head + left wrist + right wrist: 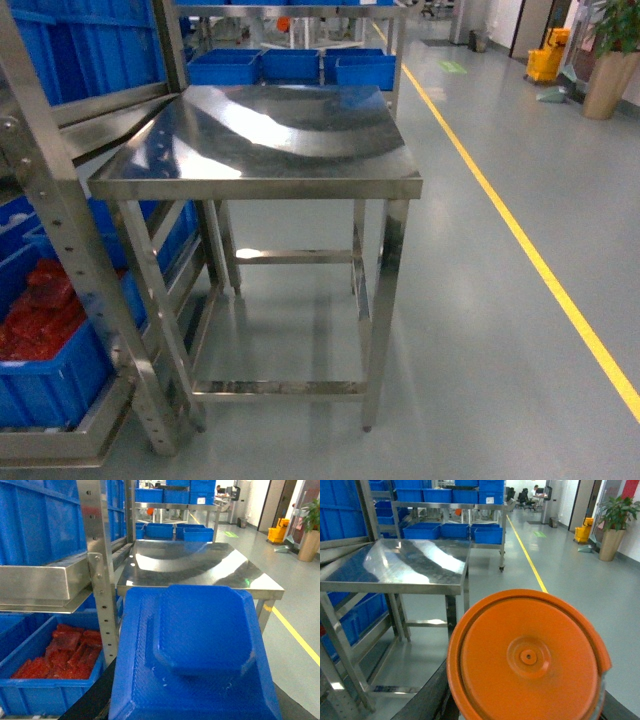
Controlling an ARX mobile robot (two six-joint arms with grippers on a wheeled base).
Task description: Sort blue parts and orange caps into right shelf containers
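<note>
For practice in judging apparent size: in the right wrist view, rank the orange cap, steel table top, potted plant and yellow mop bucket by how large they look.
1. orange cap, though it sits nearest the camera
2. steel table top
3. potted plant
4. yellow mop bucket

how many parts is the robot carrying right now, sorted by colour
Blue part: 1, filling the left wrist view
Orange cap: 1, filling the right wrist view
Total: 2

The hands themselves cannot be seen in the head view.
</note>
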